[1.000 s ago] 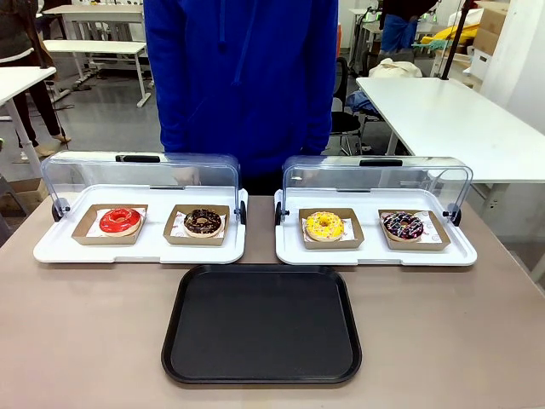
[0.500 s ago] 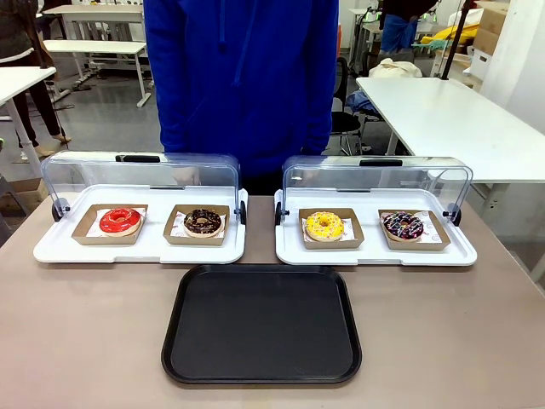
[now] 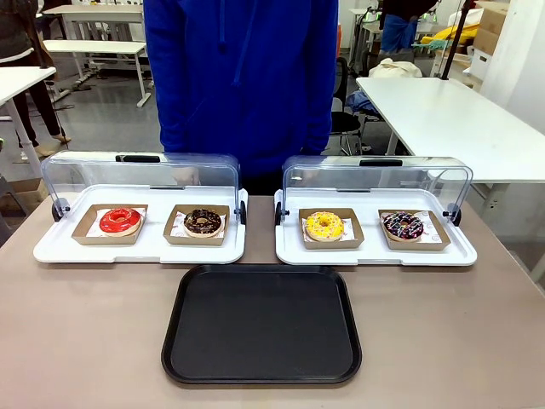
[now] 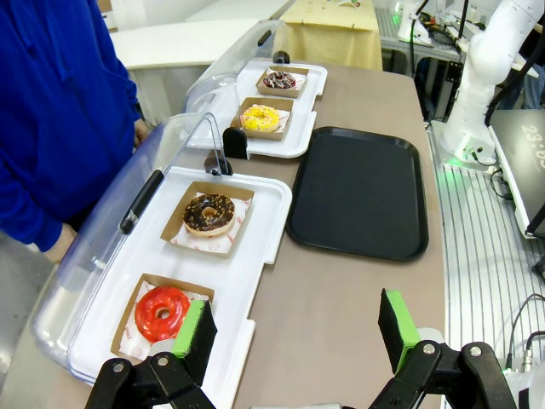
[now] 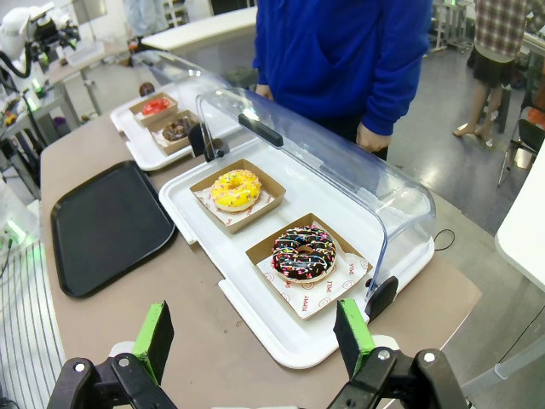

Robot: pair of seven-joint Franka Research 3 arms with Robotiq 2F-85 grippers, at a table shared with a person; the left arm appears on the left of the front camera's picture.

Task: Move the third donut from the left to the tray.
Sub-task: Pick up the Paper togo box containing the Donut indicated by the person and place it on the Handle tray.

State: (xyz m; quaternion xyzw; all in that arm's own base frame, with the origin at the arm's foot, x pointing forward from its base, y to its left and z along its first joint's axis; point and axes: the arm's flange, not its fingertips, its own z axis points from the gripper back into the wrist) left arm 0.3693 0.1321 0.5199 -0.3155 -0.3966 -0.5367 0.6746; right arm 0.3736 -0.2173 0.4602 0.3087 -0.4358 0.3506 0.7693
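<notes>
The yellow-iced third donut (image 3: 324,225) sits in its brown holder (image 3: 351,240) on the left half of the right display tray (image 3: 375,254). The black tray (image 3: 261,324) lies nearer, mid-worktop (image 3: 85,332). The left tool (image 4: 296,326) and right tool (image 5: 254,332) both hover with jaws wide apart, holding nothing.

Robotics lab, white worktables (image 3: 443,119), cardboard boxes (image 3: 487,25), white robot arm (image 4: 501,51)

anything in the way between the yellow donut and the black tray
Nothing visible does: the clear lid is raised behind the yellow donut, and only the display tray's front rim separates it from the black tray.
</notes>
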